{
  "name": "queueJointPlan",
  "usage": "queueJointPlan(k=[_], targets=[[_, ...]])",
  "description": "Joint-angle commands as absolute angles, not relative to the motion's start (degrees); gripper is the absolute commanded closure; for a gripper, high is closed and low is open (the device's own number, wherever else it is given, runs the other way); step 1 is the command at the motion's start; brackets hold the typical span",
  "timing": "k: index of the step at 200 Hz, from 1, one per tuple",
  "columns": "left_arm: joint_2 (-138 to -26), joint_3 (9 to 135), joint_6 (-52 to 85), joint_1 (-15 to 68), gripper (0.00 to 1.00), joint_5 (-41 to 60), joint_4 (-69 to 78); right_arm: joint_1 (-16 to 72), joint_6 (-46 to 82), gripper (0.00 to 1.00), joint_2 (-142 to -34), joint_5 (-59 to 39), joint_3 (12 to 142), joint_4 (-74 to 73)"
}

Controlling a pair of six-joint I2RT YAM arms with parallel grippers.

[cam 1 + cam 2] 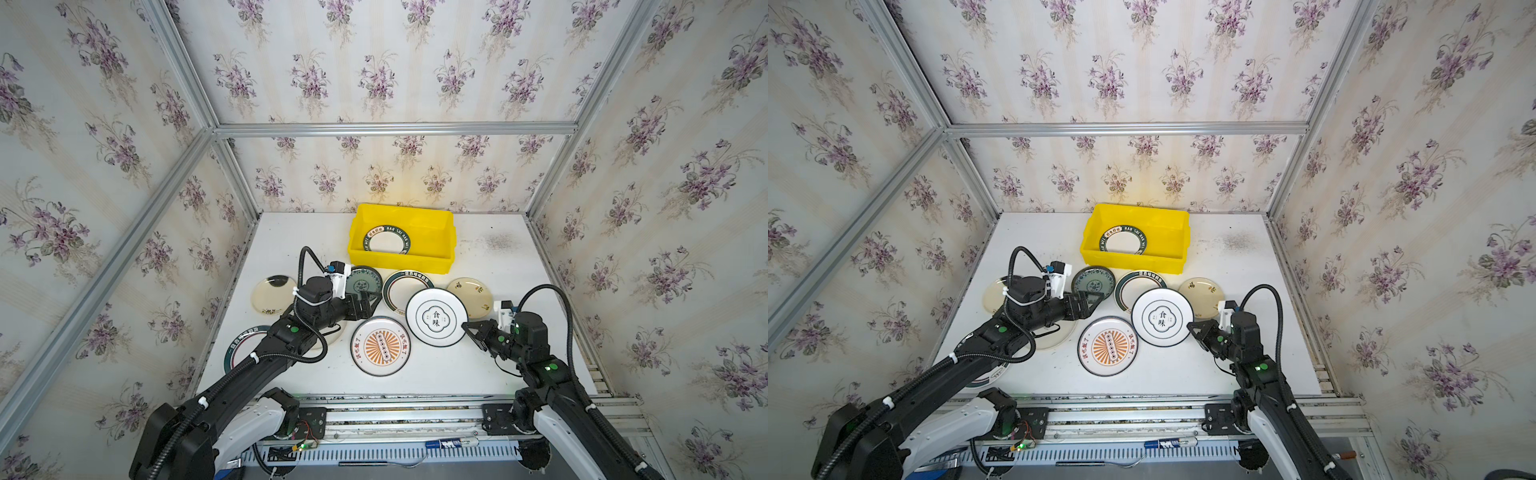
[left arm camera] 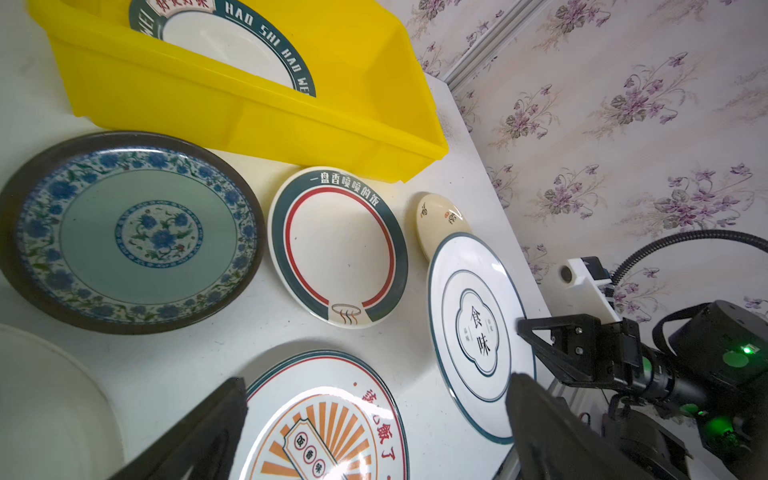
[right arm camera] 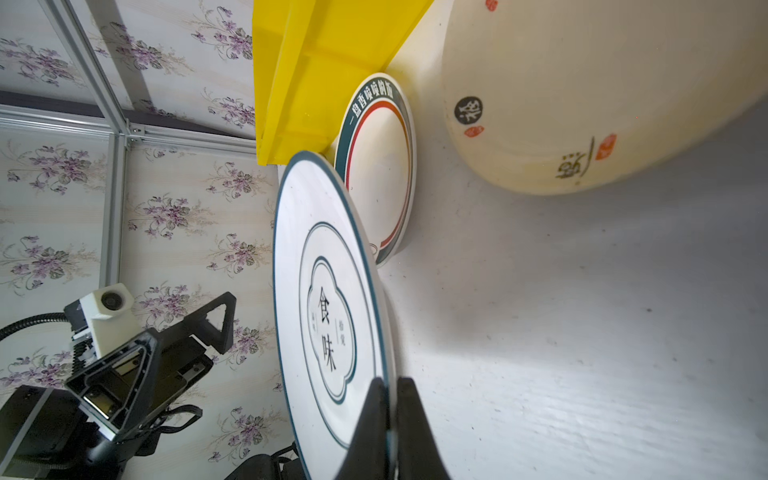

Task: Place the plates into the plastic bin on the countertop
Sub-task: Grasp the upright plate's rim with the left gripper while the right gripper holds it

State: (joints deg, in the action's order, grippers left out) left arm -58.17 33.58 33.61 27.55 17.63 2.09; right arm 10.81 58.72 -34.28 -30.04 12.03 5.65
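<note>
Now: one plate aloft, one in the bin

Nearest the rails, the sunburst plate (image 1: 381, 346) lies flat on the countertop (image 1: 519, 282). Beside it, the right gripper (image 3: 390, 415) is clamped on the rim of the white plate (image 1: 435, 317). That plate is tilted clear of the surface and overlaps the red-ringed plate (image 1: 399, 286) and a cream plate (image 1: 471, 291) in both top views. The left gripper (image 1: 371, 303) hangs with jaws wide apart at the teal plate (image 1: 368, 280). Beyond, the red-ringed plate sits just before the near wall of the plastic bin (image 1: 399, 259), which holds one green-rimmed plate (image 1: 386, 245).
</note>
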Motion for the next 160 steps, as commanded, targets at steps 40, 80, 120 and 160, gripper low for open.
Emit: queueJointPlan(k=[40, 80, 120, 160], targets=[[-61.29, 34.45, 36.61, 28.98, 0.00, 20.04, 8.12, 10.81, 58.71, 1.00, -38.56, -32.96, 14.26, -3.68], [-64.60, 35.90, 37.22, 31.18, 0.00, 19.84, 9.65, 10.81, 58.61, 1.00, -38.92, -32.86, 14.59, -4.86], [-68.72, 38.43, 38.03, 34.30, 0.03, 20.31, 11.81, 10.81, 59.12, 1.00, -38.44, -33.56, 14.59, -6.32], [-73.32, 39.37, 39.80, 36.69, 0.20, 20.89, 14.81, 10.83, 59.59, 1.00, -35.31, -33.49, 14.24, -5.57]])
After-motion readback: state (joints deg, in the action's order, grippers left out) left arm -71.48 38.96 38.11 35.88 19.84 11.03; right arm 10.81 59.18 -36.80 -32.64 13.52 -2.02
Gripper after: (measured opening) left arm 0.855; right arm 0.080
